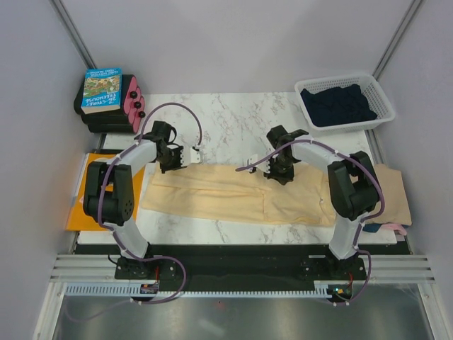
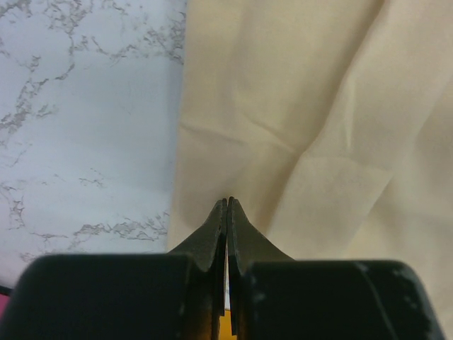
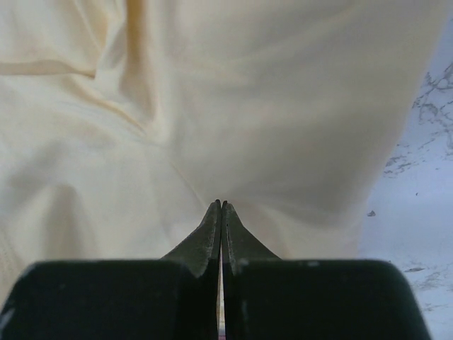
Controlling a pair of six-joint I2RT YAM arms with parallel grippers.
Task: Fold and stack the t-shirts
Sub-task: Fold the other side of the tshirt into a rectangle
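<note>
I am pinching my left tool and right tool shut on the far edge of the pale yellow t-shirt, which is lying spread across the surface. Lifting both evenly should be giving a straight fold. Both arms are reaching forward, wrists angling down.

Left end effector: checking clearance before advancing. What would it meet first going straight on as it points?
The pale yellow t-shirt. The left end effector, shut, points at the cloth just ahead, perhaps already touching; depth is unclear.
</note>
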